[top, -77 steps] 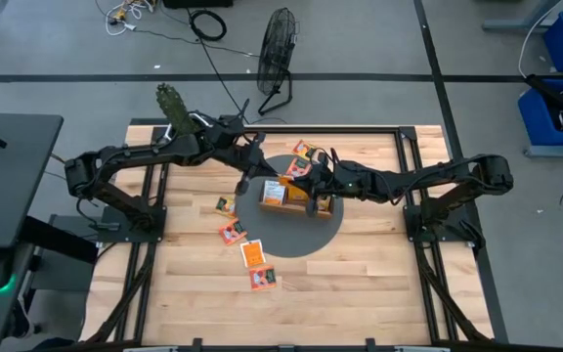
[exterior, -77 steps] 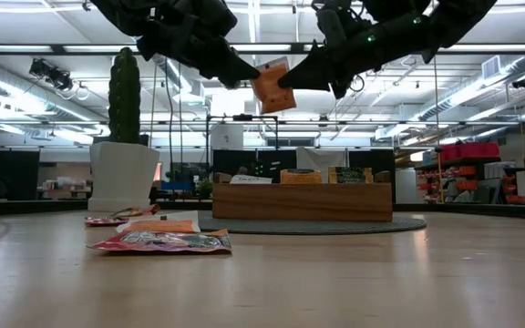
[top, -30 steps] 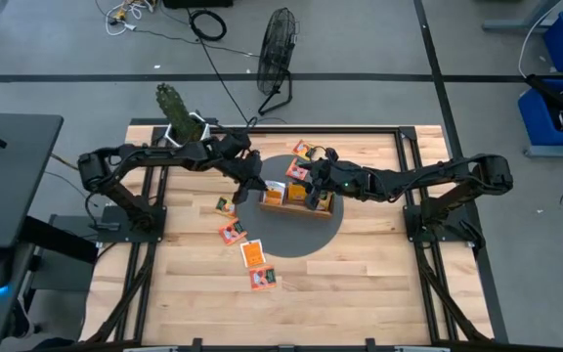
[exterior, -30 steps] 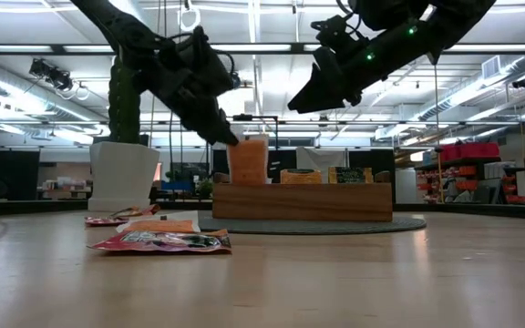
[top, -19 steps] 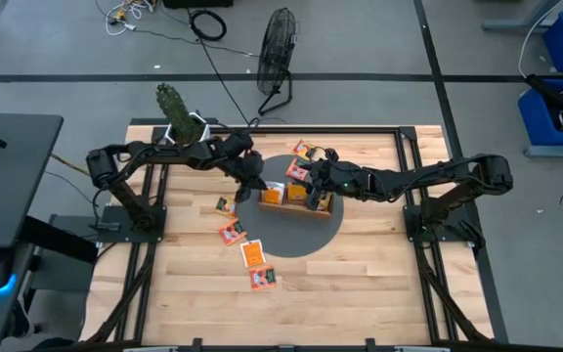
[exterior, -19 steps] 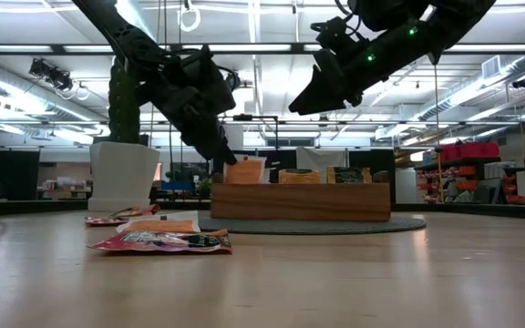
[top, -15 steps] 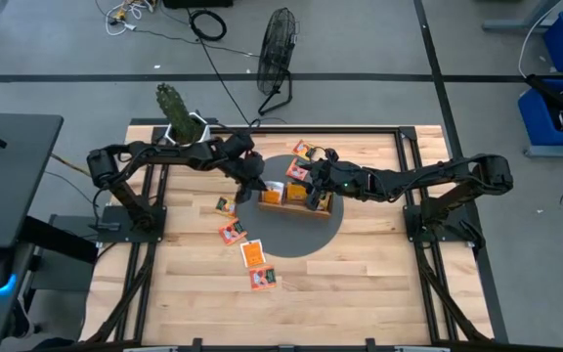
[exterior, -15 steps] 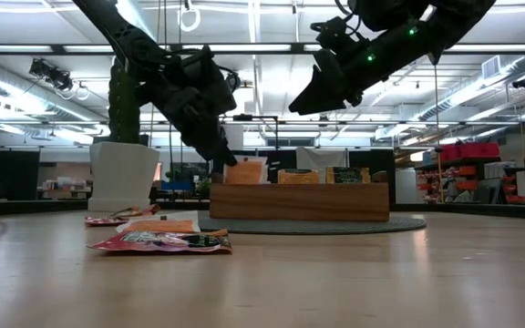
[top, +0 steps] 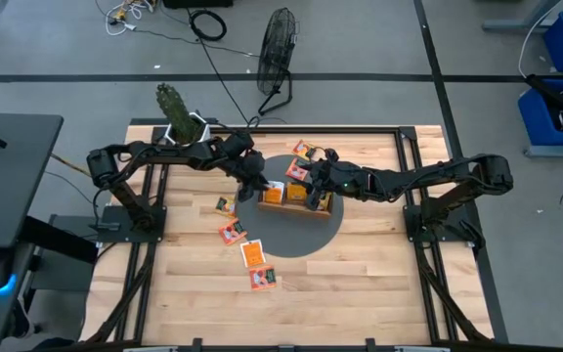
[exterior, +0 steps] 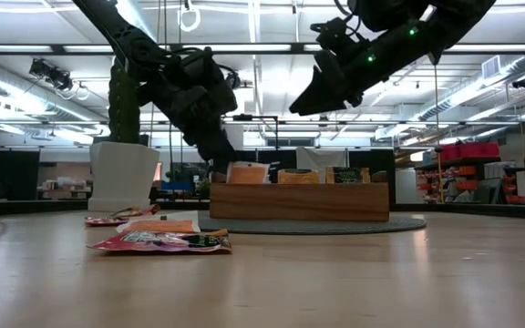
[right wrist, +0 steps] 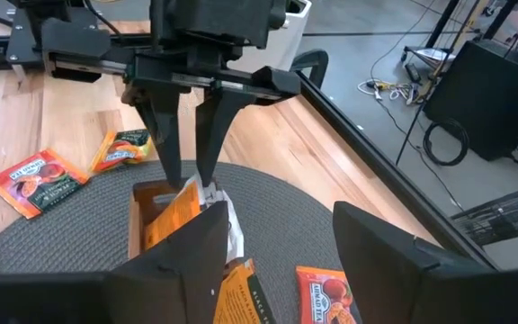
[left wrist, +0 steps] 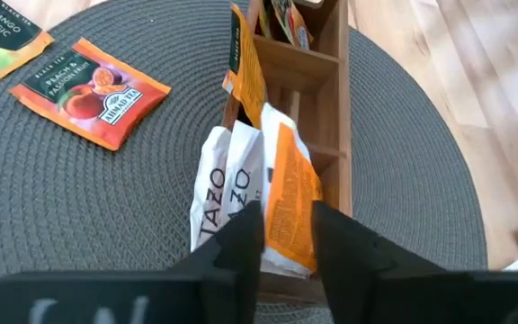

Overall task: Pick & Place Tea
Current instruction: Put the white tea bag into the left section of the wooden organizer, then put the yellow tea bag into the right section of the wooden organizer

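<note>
The wooden tray [top: 298,200] stands on a round grey mat [top: 306,233]; in the low view it is the long box [exterior: 301,200]. An orange tea sachet [left wrist: 290,193] stands upright in the tray's left end compartment beside white sachets [left wrist: 226,193]. My left gripper [left wrist: 286,218] slants down over that compartment, open, one finger on either side of the sachet's top; the right wrist view shows it [right wrist: 187,178] from the front. My right gripper [right wrist: 281,243] hangs open above the tray's middle [top: 311,179], touching nothing. Several more sachets [top: 252,254] lie flat on the table. My left gripper's fingers [left wrist: 245,236] stand on either side of the orange sachet's top edge [left wrist: 286,184], coming slanting down from the table's left. Whether they touch it I cannot tell. The sachet stands with its lower part inside the tray's compartment.
Loose sachets lie near the tray's left [top: 226,205], toward the near edge [top: 264,280] and behind the tray [top: 304,150]. A potted cactus [top: 176,112] stands at the table's far left corner, and a fan [top: 277,59] on the floor beyond.
My left gripper has gone down with the orange sachet at the tray's left end. The sachet, which stood well above the tray's rim, has sunk into the compartment until only its top shows.
</note>
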